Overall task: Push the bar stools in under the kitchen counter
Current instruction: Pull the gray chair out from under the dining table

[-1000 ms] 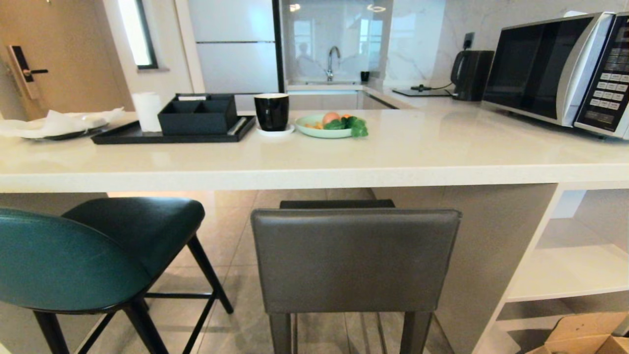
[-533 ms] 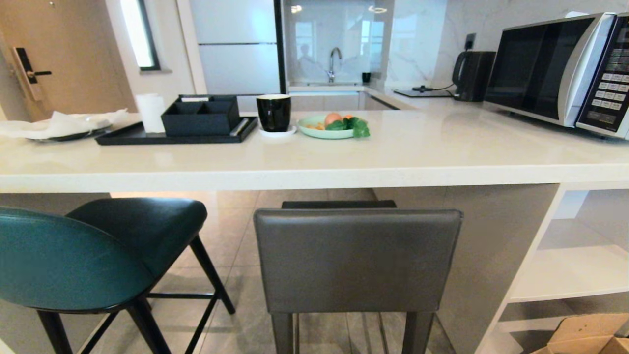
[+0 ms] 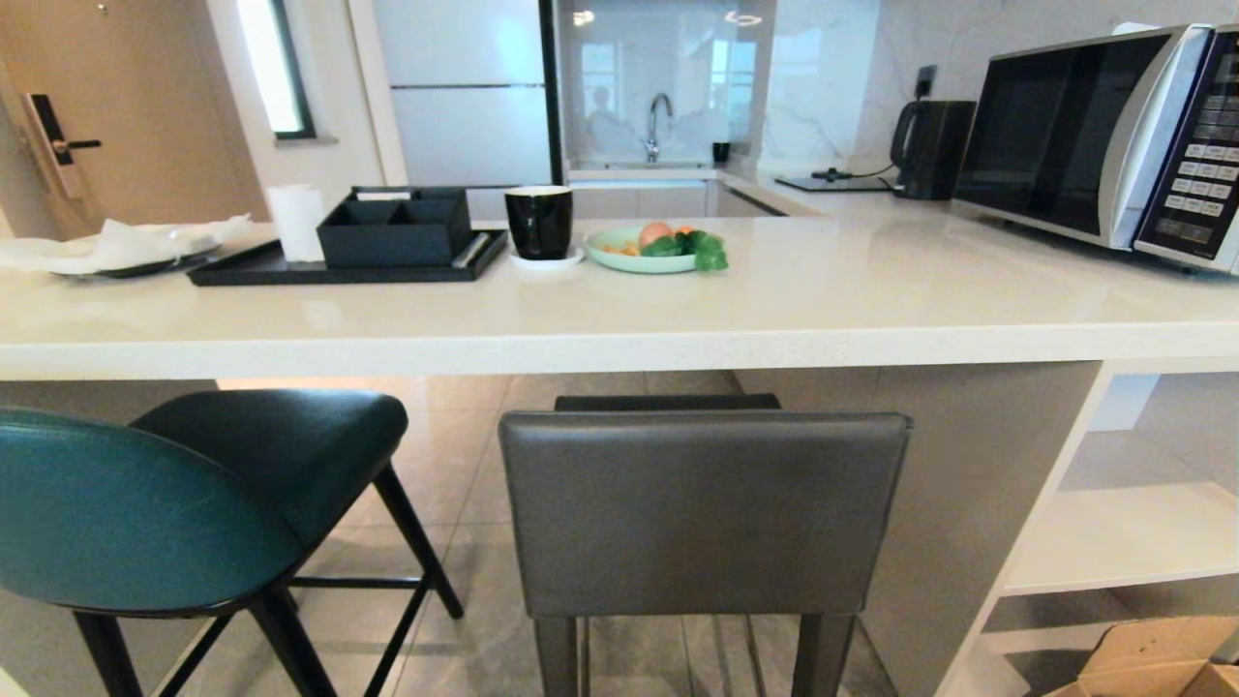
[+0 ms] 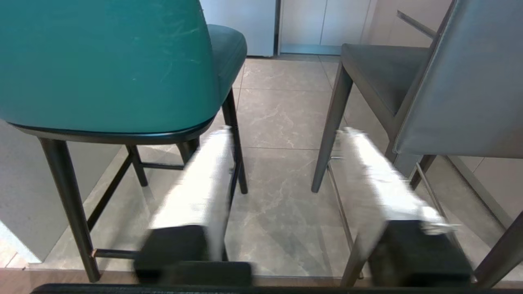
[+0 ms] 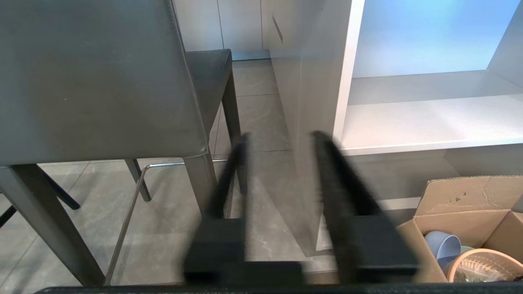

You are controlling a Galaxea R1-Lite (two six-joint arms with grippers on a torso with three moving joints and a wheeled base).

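both pincers (image 4: 282,134) (image 5: 278,139) now spread, empty; two stools (image 3: 174,513) (image 3: 702,513), one counter (image 3: 678,319).

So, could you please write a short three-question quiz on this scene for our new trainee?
1. True or false: the grey stool stands nearer the open shelves than the teal stool does.
2. What sits on the counter between the black tray and the green plate? A) kettle B) black cup C) microwave
3. Fill in: both grippers, left and right, hold ____.

Key: 1 true; 2 B, the black cup; 3 nothing, jaws apart over the floor.
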